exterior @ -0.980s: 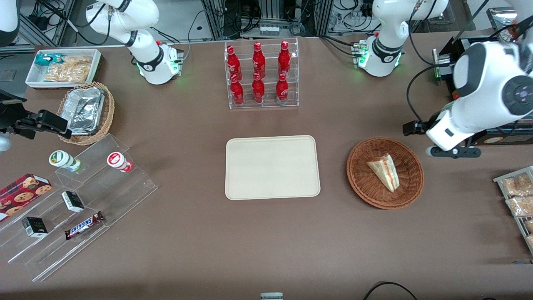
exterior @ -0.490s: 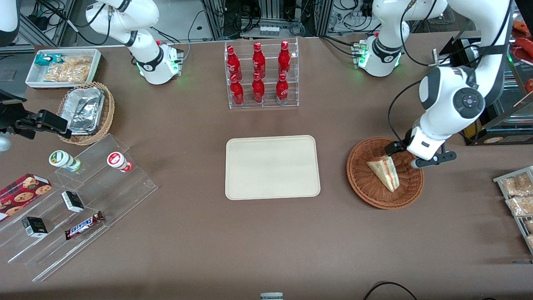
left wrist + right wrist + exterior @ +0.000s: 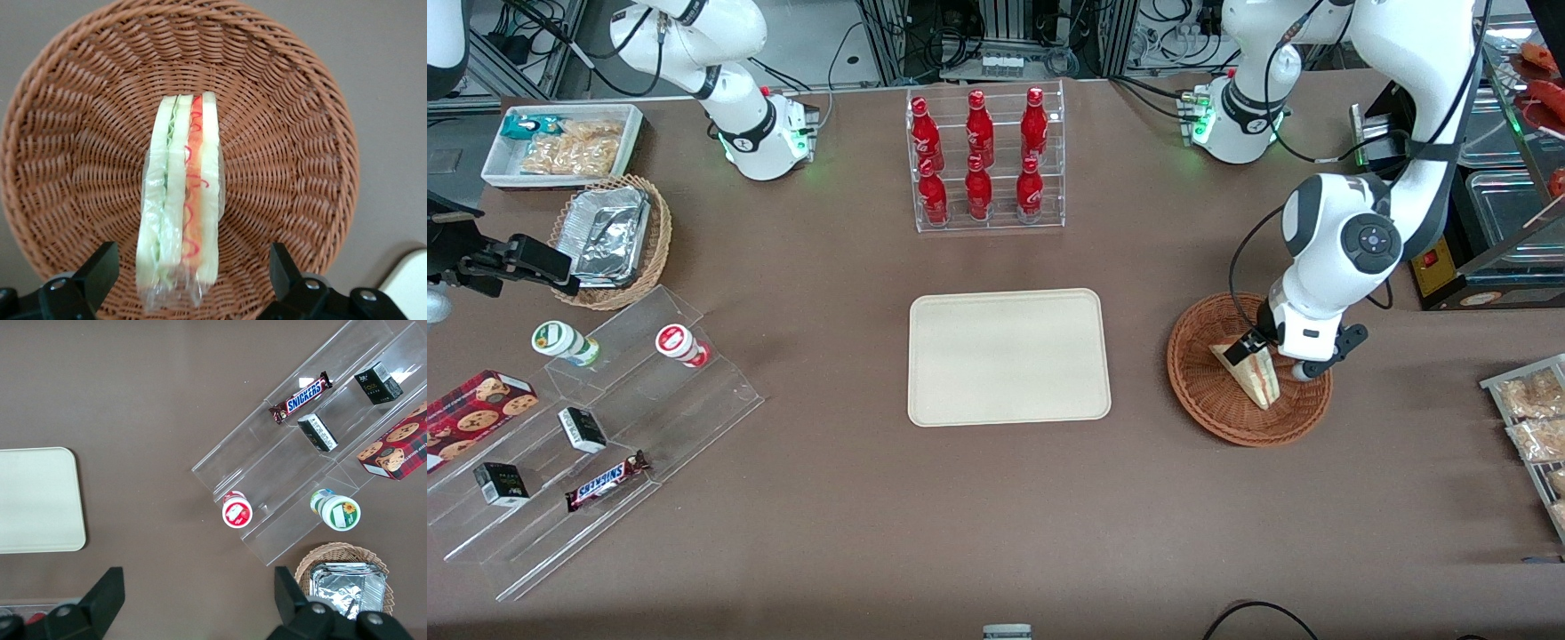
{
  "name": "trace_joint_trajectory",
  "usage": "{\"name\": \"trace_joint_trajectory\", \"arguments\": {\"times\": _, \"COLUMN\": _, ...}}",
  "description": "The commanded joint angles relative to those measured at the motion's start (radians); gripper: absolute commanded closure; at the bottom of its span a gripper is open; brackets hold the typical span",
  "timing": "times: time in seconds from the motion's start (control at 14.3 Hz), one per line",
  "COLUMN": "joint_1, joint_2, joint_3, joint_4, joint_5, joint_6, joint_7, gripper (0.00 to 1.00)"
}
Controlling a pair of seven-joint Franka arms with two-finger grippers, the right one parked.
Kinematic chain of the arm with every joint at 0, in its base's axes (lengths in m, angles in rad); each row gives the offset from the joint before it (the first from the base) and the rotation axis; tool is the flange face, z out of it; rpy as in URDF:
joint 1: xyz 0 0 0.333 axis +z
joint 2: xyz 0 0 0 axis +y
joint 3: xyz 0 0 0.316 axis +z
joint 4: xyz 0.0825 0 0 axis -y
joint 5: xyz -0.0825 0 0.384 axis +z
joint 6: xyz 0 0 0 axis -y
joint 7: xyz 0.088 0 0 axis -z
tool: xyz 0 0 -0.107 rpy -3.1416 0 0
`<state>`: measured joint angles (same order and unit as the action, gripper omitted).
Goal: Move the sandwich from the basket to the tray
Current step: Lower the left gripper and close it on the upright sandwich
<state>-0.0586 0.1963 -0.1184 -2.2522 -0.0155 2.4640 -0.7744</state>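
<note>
The sandwich (image 3: pixel 1261 380) lies in the reddish-brown wicker basket (image 3: pixel 1214 411), a wrapped wedge with red and green filling on its cut side. My left gripper (image 3: pixel 1270 357) hangs above the sandwich and the basket. In the left wrist view the sandwich (image 3: pixel 180 193) lies on the basket's weave (image 3: pixel 287 133), and the gripper (image 3: pixel 190 280) is open, with one black finger (image 3: pixel 100 270) on each side of the sandwich, apart from it. The cream-beige tray (image 3: pixel 1009 356) lies flat beside the basket, toward the parked arm's end; its corner shows in the left wrist view (image 3: pixel 413 283).
A clear rack of red bottles (image 3: pixel 985 160) stands farther from the front camera than the tray. Snack packets (image 3: pixel 1534 418) lie at the working arm's end. A clear stepped shelf with snacks (image 3: pixel 587 427), a tan basket with foil containers (image 3: pixel 614 240) and a white bin (image 3: pixel 560 142) are at the parked arm's end.
The left arm has swung in from the table's end and come down over the basket. The gripper is now above the sandwich. The sandwich has not moved.
</note>
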Motion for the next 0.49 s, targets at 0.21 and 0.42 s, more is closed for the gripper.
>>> {"name": "trace_joint_trajectory", "arguments": {"times": 0.21, "joint_1": -0.001, "joint_2": 0.052, "joint_3": 0.006, "joint_4": 0.002, "joint_5": -0.004, "joint_6": 0.017, "joint_7": -0.032, "gripper": 0.22}}
{"name": "trace_joint_trajectory", "arguments": {"times": 0.42, "joint_1": -0.001, "joint_2": 0.043, "joint_3": 0.008, "joint_4": 0.013, "joint_5": 0.003, "joint_6": -0.022, "joint_7": -0.039, "gripper": 0.94}}
